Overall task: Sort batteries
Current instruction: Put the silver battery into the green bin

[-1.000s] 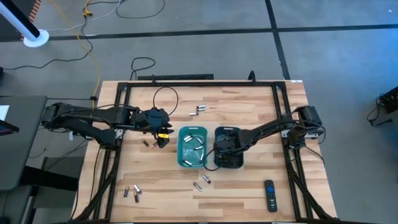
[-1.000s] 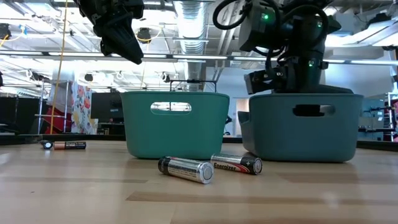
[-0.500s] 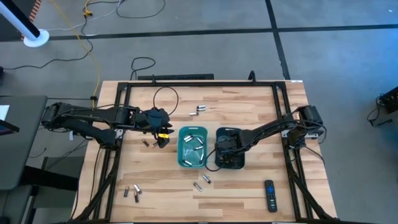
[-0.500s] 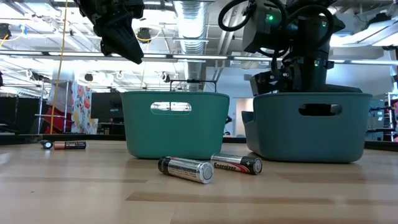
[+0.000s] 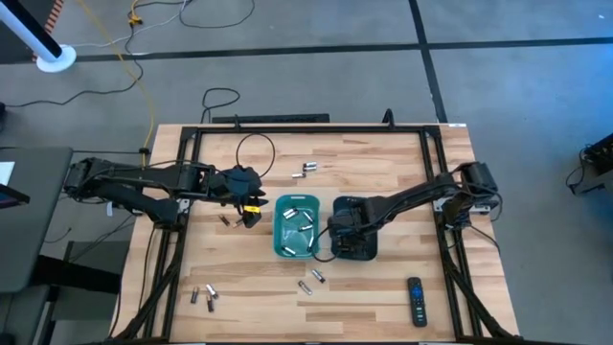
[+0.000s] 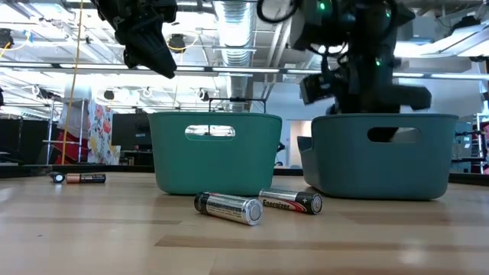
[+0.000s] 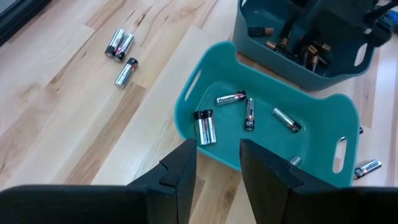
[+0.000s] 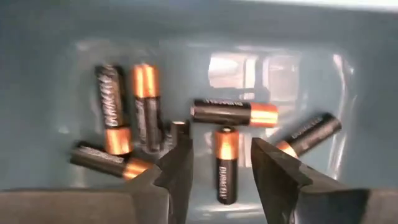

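The right claw (image 5: 343, 233) hangs over the darker bin (image 5: 367, 253), its fingers (image 8: 177, 163) apart with nothing between them; below them lie dark batteries with copper ends (image 8: 233, 112), loose on that bin's floor. The lighter teal bin (image 5: 281, 239) sits just beside it at its 9 o'clock and holds silvery batteries (image 7: 205, 126), scattered and not stacked. The left claw (image 5: 247, 212) hovers above the tabletop (image 5: 383, 158) near the teal bin's 9 o'clock side, fingers (image 7: 182, 168) parted and holding nothing. More batteries lie on the wood: three near the teal bin's 12 o'clock, two (image 5: 312, 281) close to its 6 o'clock, a small group (image 5: 203, 296) well apart toward 7 o'clock, and one or two (image 5: 227, 220) under the left claw. In the low view a silvery battery (image 6: 228, 208) and a dark one (image 6: 290, 201) lie close together in front of the bins. A black remote (image 5: 416, 301) rests well apart at the dark bin's 5 o'clock.
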Controlling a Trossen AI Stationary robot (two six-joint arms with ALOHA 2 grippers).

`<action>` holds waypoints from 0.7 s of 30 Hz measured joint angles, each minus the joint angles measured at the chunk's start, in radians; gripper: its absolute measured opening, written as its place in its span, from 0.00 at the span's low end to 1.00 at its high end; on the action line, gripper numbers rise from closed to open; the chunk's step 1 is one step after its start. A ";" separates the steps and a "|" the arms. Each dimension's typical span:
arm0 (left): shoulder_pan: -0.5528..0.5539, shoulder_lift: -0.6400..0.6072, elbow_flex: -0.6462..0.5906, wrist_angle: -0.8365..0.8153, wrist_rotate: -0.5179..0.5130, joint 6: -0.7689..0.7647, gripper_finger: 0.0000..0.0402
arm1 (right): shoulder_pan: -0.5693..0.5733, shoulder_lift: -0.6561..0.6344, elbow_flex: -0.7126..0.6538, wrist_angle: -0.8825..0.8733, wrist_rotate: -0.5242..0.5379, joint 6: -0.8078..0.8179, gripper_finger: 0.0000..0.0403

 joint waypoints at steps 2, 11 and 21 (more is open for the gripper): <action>0.000 0.000 0.000 0.002 0.000 0.000 0.30 | 0.000 -0.007 0.023 -0.028 0.001 0.003 0.43; 0.000 0.000 0.000 0.007 0.000 0.003 0.30 | -0.007 -0.171 0.036 -0.043 0.006 0.138 0.38; 0.064 0.000 0.000 0.002 0.018 0.000 0.30 | 0.078 -0.406 -0.084 0.038 0.044 0.440 0.31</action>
